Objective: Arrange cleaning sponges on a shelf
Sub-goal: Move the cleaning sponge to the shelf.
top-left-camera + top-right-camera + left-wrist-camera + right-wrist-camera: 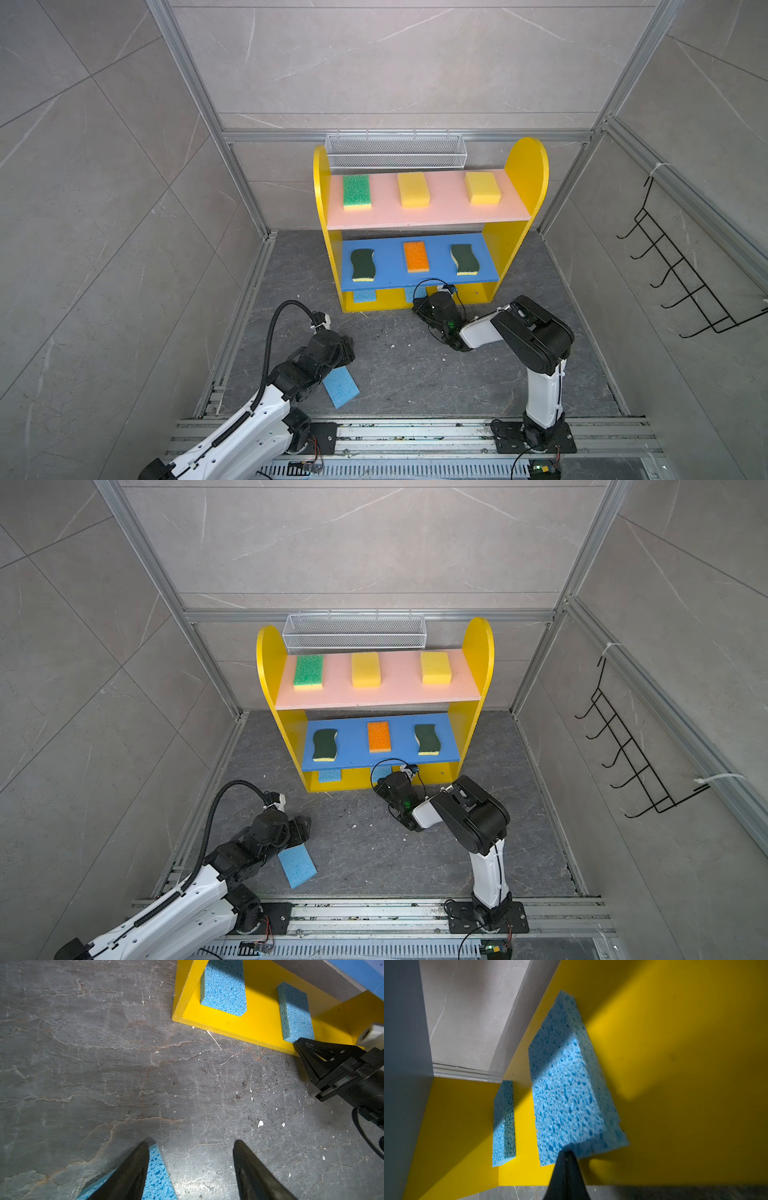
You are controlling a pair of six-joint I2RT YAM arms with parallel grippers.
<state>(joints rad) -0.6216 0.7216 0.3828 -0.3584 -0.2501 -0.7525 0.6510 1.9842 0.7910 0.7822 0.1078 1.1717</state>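
Nearest, at the left gripper: spread wide, clamping nothing, one jaw overlapping a loose light-blue sponge flat on the floor. Farther, at the right gripper: pressed together, empty, tip touching the near edge of the middle blue sponge on the yellow base of the shelf; farther along that base, another blue sponge, apart.

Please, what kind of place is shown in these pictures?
Probably a robot test cell dressed as a bathroom corner: grey marble-look tiled walls in aluminium framing, a white wire mesh basket and a black wire hook rack.
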